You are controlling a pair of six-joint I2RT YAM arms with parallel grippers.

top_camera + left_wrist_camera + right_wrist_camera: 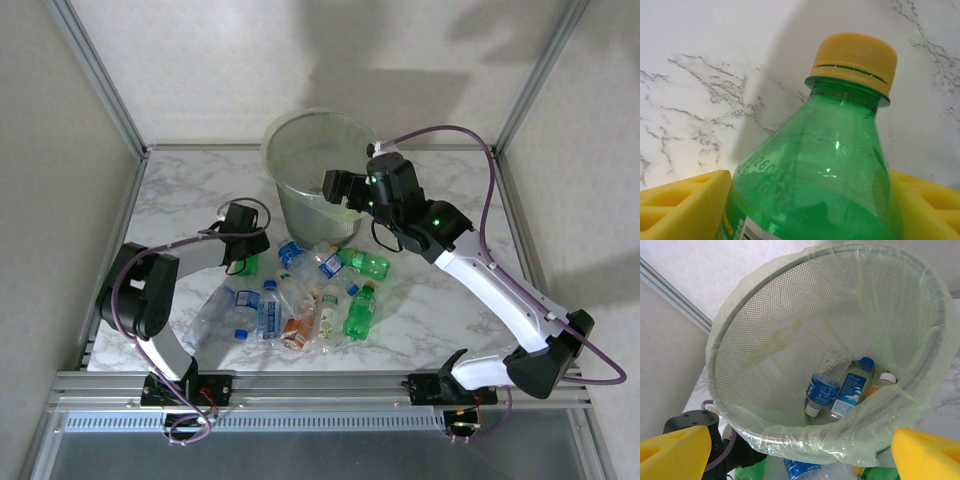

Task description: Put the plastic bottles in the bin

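Right, green bottle (pixel 830 185) first: yellow cap (pixel 852 60) pointing away, body clenched between the yellow pads (pixel 685 200) of the left jaws, close to the desk (pixel 700 75). The grip sits just below the shoulder, so it should lift without slipping. Beside those jaws the other plastic bottles (pixel 300 310) lie heaped. Further out, the bin (pixel 780 340) stands directly beneath the right jaws, which hang released and empty over its mouth, a sensible drop spot. A few bottles (pixel 822 390) already lie at the bottom.
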